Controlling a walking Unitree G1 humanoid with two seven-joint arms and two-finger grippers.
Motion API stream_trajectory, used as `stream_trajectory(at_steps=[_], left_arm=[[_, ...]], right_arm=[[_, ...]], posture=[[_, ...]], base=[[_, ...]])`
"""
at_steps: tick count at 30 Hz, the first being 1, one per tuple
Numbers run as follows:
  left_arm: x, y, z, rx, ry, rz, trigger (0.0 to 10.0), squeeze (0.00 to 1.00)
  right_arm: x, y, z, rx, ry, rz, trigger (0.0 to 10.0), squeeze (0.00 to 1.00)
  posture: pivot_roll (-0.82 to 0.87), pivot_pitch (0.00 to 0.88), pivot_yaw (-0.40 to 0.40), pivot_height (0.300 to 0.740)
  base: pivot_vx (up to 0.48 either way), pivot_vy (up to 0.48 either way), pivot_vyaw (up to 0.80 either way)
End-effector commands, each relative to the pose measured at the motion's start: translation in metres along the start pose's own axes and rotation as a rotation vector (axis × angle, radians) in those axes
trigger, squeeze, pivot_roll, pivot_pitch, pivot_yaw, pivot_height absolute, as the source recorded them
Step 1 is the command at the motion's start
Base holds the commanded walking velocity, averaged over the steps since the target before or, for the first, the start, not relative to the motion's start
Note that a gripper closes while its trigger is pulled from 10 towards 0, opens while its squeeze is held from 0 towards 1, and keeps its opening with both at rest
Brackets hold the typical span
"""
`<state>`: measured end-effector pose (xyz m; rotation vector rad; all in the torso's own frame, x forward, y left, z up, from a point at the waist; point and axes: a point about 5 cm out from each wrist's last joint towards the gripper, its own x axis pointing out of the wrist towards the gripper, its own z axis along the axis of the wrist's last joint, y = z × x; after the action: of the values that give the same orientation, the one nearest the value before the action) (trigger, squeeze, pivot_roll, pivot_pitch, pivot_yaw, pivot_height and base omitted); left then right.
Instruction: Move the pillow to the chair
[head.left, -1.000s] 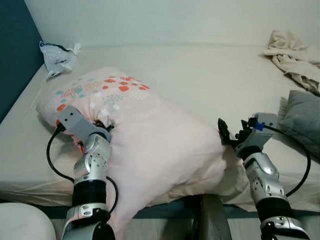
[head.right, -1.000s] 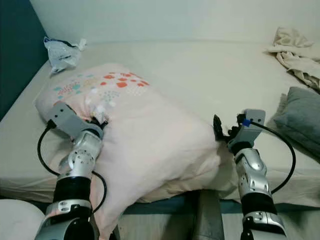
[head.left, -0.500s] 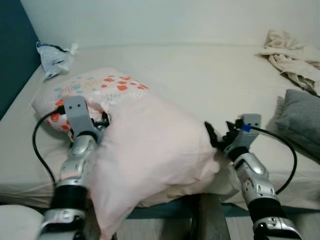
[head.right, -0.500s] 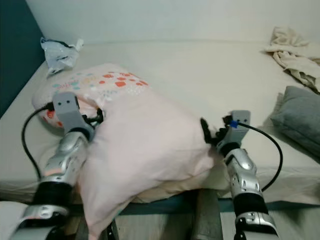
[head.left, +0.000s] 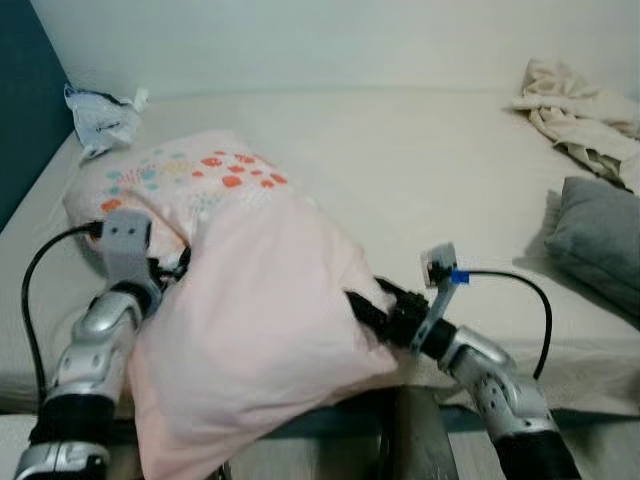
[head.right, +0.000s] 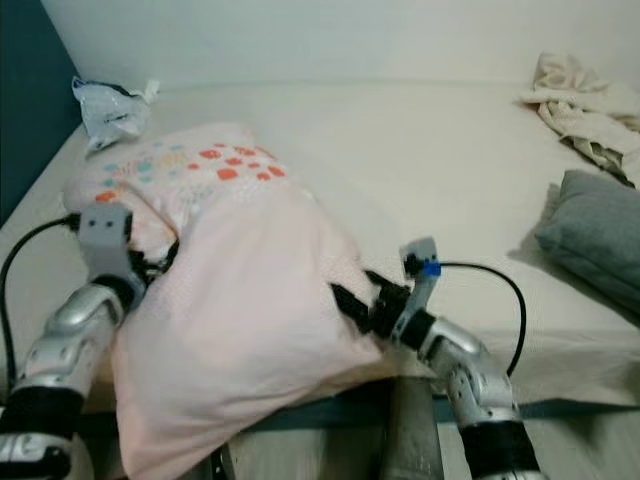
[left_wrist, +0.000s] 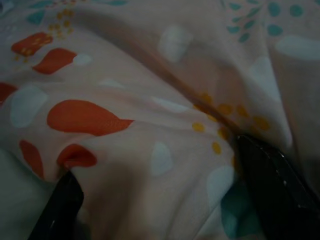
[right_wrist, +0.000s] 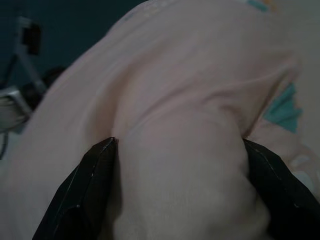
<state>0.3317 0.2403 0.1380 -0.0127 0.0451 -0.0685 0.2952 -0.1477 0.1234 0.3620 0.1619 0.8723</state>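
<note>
Item 1, pillow (head.left: 250, 310): large, pale pink, with orange, teal and white spots on its far end. It lies on the bed (head.left: 420, 160) near my left side, its near end hanging over the front edge of the mattress. No chair can be made out from where I look.

Item 2, my left gripper (head.left: 170, 268): pressed into the pillow's left flank, beside the spotted part. In my left wrist view the two black fingers (left_wrist: 272, 185) stand apart with a fold of spotted fabric bulging between them; the fabric touches both, so I count this gripper as clamped on the pillow.

Item 3, my right gripper (head.left: 368, 303): pushed against the pillow's right side, low and near the bed's front edge. In my right wrist view its fingers (right_wrist: 85, 195) sit wide on either side of a thick pink bulge, pinching the pillow between them.

Item 4, bed: cream sheet, against a pale wall (head.left: 330, 40), with a dark teal wall (head.left: 20, 120) on my left.

Item 5, crumpled plastic bag (head.left: 98, 115): at the bed's far left corner, right beside the pillow's far end.

Item 6, grey cushion (head.left: 598, 240): on the right side of the bed.

Item 7, beige cloth (head.left: 575, 115): rumpled, at the far right, behind the grey cushion.
</note>
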Motion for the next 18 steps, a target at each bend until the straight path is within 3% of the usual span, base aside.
stream_trajectory(at_steps=[1,3,4,6,7,8,9,12,14,15,16,18], left_arm=[[-0.002,0.004,-0.01,-0.029,0.059,0.017,10.0,1.0],[-0.003,0.009,-0.012,-0.037,0.076,0.046,10.0,1.0],[-0.004,0.015,-0.014,-0.034,0.094,0.078,10.0,0.0],[-0.006,0.024,-0.017,-0.029,0.118,0.123,10.0,0.0],[-0.006,0.024,-0.017,-0.029,0.118,0.123,10.0,0.0],[-0.009,0.033,-0.019,-0.02,0.142,0.159,10.0,0.0],[-0.01,0.037,-0.02,-0.014,0.15,0.176,10.0,0.0],[-0.013,0.045,-0.023,-0.006,0.164,0.204,10.0,0.0],[-0.014,0.048,-0.023,-0.001,0.166,0.221,10.0,0.0],[-0.015,0.051,-0.022,0.01,0.162,0.235,10.0,0.0],[-0.015,0.051,-0.022,0.01,0.162,0.235,10.0,0.0],[-0.016,0.057,-0.018,0.02,0.146,0.259,10.0,0.0]], right_arm=[[0.002,0.013,0.007,0.035,-0.038,0.103,10.0,0.0],[-0.001,0.014,0.015,0.037,-0.081,0.111,10.0,0.0],[-0.004,0.0,0.035,0.021,-0.189,0.011,10.0,0.0],[-0.012,-0.022,0.066,0.013,-0.365,-0.166,10.0,0.0],[-0.012,-0.022,0.066,0.013,-0.365,-0.166,10.0,0.0],[-0.028,-0.047,0.094,-0.041,-0.485,-0.407,10.0,0.0],[-0.038,-0.061,0.105,-0.135,-0.494,-0.583,10.0,0.0],[-0.059,-0.076,0.12,-0.355,-0.427,-0.838,10.0,0.0],[-0.058,-0.073,0.123,-0.285,-0.481,-0.772,10.0,0.0],[-0.051,-0.066,0.122,-0.199,-0.505,-0.672,10.0,0.0],[-0.051,-0.066,0.122,-0.199,-0.505,-0.672,10.0,0.0],[-0.036,-0.05,0.119,-0.056,-0.53,-0.464,10.0,0.0]], posture=[[0.02,0.157,-0.019,0.513],[0.02,0.157,-0.019,0.513],[0.02,0.153,-0.018,0.513],[0.02,0.152,-0.017,0.513],[0.02,0.152,-0.017,0.513],[0.02,0.151,-0.017,0.513],[0.01,0.147,-0.016,0.513],[0.01,0.146,-0.018,0.513],[0.01,0.144,-0.02,0.513],[0.01,0.144,-0.022,0.513],[0.01,0.144,-0.022,0.513],[0.01,0.142,-0.023,0.513]], base=[[0.0,0.0,0.0],[0.0,0.0,0.0],[0.0,0.0,0.0],[0.0,0.0,0.0],[0.0,0.0,0.0],[0.0,0.0,0.0],[0.0,0.0,0.0],[0.0,0.0,0.0],[0.0,0.0,0.0],[0.0,0.0,0.0],[0.0,0.0,0.0],[0.0,0.0,0.0]])
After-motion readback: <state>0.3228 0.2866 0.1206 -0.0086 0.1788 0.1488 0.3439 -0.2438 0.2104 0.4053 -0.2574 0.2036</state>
